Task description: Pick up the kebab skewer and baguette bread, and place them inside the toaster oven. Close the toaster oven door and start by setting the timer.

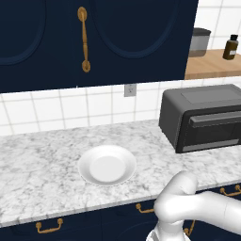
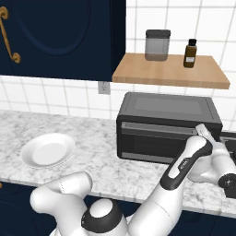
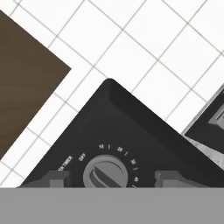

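Left base view: you have toaster oven [image 1: 202, 117] on table [image 1: 42, 160] at right, toaster oven door [image 1: 214, 129] shut; white plate [image 1: 107, 165] mid-table, w/o food on it.
Right base view: arm reaches to oven's right end; shelf [image 2: 170, 71] above w/ canister [image 2: 157, 44], bottle [image 2: 190, 53].
Hand view: timer dial [image 3: 105, 173] close ahead, btwn finger tips [image 3: 57, 178]; jaws spread, gripping nothing.

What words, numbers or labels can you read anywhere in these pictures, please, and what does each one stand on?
"TIMER": on the toaster oven panel, left of the timer dial.
"OFF": on the same panel, at the dial's upper left.
"10": above the dial. The further scale numbers to its right are too blurred to read.
The brown bottle on the shelf: no label legible.
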